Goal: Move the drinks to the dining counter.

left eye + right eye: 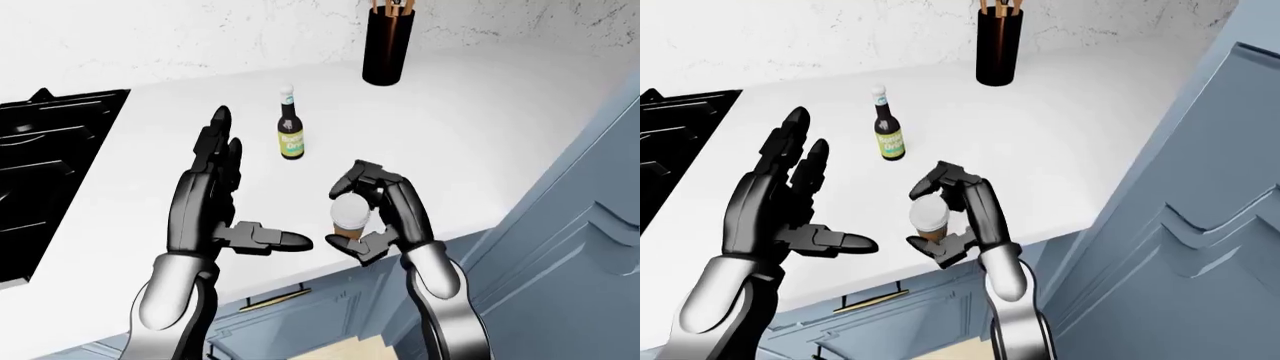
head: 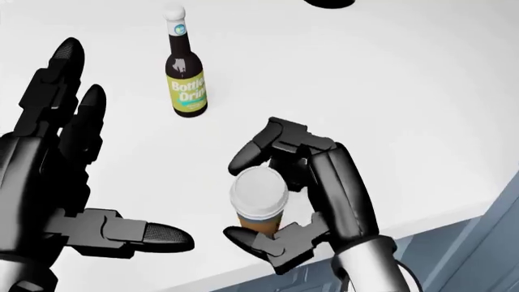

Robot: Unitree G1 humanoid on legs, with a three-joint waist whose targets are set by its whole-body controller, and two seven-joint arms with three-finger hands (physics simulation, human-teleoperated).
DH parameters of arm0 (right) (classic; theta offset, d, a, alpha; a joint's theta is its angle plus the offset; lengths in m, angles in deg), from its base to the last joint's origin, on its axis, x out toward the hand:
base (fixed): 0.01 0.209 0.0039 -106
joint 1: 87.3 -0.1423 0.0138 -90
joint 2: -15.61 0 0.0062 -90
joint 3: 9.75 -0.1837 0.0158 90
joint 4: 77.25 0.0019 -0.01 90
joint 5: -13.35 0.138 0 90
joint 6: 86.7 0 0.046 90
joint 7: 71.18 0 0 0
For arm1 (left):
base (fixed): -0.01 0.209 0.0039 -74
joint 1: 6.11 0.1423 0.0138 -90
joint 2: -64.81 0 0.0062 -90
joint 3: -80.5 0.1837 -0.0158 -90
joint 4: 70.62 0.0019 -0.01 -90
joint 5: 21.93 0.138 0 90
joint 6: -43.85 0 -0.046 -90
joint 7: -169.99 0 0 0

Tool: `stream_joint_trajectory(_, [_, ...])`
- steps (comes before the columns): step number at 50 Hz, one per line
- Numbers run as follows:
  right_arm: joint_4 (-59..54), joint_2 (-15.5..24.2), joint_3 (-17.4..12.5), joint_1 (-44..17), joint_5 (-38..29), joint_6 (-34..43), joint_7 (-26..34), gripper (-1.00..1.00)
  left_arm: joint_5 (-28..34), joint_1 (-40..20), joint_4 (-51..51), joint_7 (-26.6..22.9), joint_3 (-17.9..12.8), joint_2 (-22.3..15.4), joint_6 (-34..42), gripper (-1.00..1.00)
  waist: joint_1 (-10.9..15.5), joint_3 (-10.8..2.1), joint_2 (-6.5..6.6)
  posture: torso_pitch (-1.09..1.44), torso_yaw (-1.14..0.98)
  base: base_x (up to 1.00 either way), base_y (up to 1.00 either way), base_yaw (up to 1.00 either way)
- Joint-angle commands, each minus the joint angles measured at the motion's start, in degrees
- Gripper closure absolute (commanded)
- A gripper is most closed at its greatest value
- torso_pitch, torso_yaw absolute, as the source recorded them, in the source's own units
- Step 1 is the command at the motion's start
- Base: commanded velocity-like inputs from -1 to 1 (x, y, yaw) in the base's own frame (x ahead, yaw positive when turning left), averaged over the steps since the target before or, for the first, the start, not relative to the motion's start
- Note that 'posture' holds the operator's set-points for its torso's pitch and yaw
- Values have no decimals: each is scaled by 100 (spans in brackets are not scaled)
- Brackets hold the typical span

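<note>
A: Where does the cup sit?

B: The coffee cup (image 2: pixel 258 207) stands upright near the lower edge of the white bench (image 2: pixel 421 109), low and centre in the head view. The right hand (image 2: pixel 302 193) is wrapped round it: fingers curl over the upper side, thumb presses from below, so I judge it clenched on the cup

A: And the other hand?

B: The left hand (image 2: pixel 61 176) hangs released at the left of that view, fingers spread, thumb pointing right, holding nothing

A: The second drink?

B: The bottle (image 2: pixel 183 67) stands upright in the upper left of the head view, apart from both hands. It lies up and right of the left hand's fingertips, and that hand looks nearer to it than the busy right one

A: So what matters next?

B: Both drinks have a vertical long axis, so the cup probably needs a straight lift, kept level. Elsewhere, a dark utensil holder (image 1: pixel 386 46) stands at the top of the left-eye view and a black stove (image 1: pixel 50 157) at its left
</note>
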Motion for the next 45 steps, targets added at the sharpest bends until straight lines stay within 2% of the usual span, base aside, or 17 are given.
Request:
stream_joint_trajectory(1, [419, 14, -63, -115, 35, 86, 57, 100, 7, -158, -200, 11, -27, -23, -92, -100, -7, -106, 12, 0, 0, 0, 0, 0])
stream_joint_trajectory(8, [1589, 210, -409, -270, 217, 1083, 231, 100, -70, -584, -387, 86, -43, -87, 460, -100, 6, -81, -9, 0, 0, 0, 0, 0])
stream_joint_trajectory(12, [1806, 322, -634, -374, 353, 1381, 244, 100, -37, -1078, -445, 141, 0, -172, 997, -100, -2, -63, -18, 0, 0, 0, 0, 0])
stream_joint_trajectory(16, [1922, 430, -846, -501, 512, 1602, 209, 100, -201, -1698, 197, 133, -124, -186, 1251, -100, -2, -48, -31, 0, 0, 0, 0, 0])
stream_joint_trajectory(19, [1891, 462, -864, -488, 586, 1574, 148, 100, -213, -2122, 737, 228, -156, -256, 1178, -100, 8, -42, -33, 0, 0, 0, 0, 0])
stream_joint_trajectory(31, [1859, 495, -850, -444, 689, 1504, 50, 100, 67, -3254, 2973, 1035, -65, -208, 175, -100, -19, -20, -56, 0, 0, 0, 0, 0])
stream_joint_trajectory(35, [1929, 498, -808, -418, 699, 1525, 73, 100, 227, -3496, 3598, 1178, -8, -283, -151, -100, -20, -30, -62, 0, 0, 0, 0, 0])
stream_joint_trajectory(37, [1930, 504, -819, -425, 708, 1509, 92, 100, 167, -3637, 4295, 1239, -155, -288, -557, -100, -17, -23, -67, 0, 0, 0, 0, 0])
stream_joint_trajectory(45, [1822, 500, -816, -425, 694, 1425, 96, 100, 0, -4040, 5615, 1353, -148, -329, -1234, -100, -24, -58, -61, 0, 0, 0, 0, 0])
